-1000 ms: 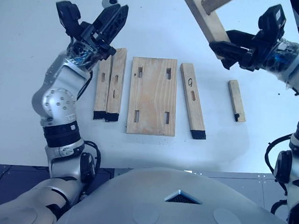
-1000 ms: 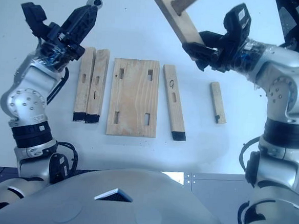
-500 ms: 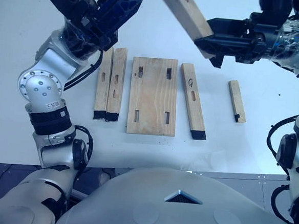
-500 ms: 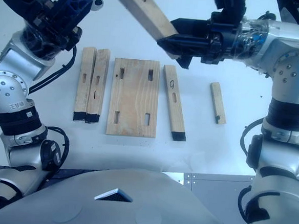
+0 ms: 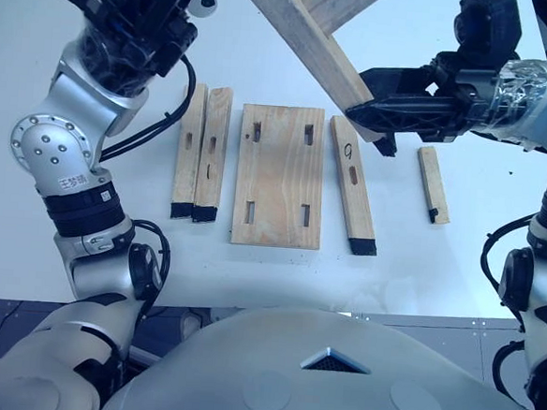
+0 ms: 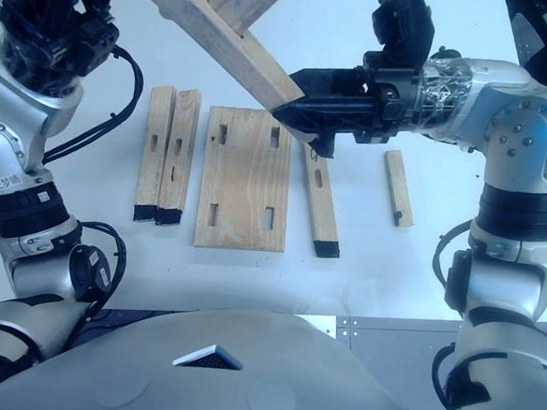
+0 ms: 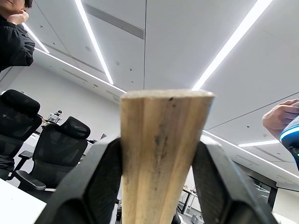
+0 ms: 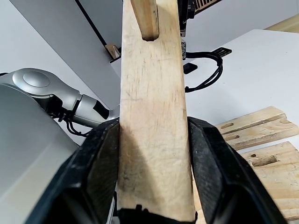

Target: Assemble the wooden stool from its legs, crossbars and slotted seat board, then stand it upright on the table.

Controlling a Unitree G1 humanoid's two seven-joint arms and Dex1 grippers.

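Aloft, left gripper point(image 7: 161, 186) and right gripper point(image 8: 154, 186) clamp 1 leg point(image 5: 306, 40).

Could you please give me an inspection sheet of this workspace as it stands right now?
Surface: white table, parts laid out in a row.
Job's things: flat slotted wooden seat board in the centre; two pale wooden legs side by side on its left; a third leg on its right; short wooden crossbar farther right. A fourth leg is held in the air, with a second crossbar seated in its slot.
Clutter: small round black-and-white object at the table's far side.
Grippers: right gripper shut on the fourth leg's lower end; left gripper shut on a wooden end, apparently the same leg's.
Cables: black cables along the left arm.
Surroundings: black office chairs, strip ceiling lights.
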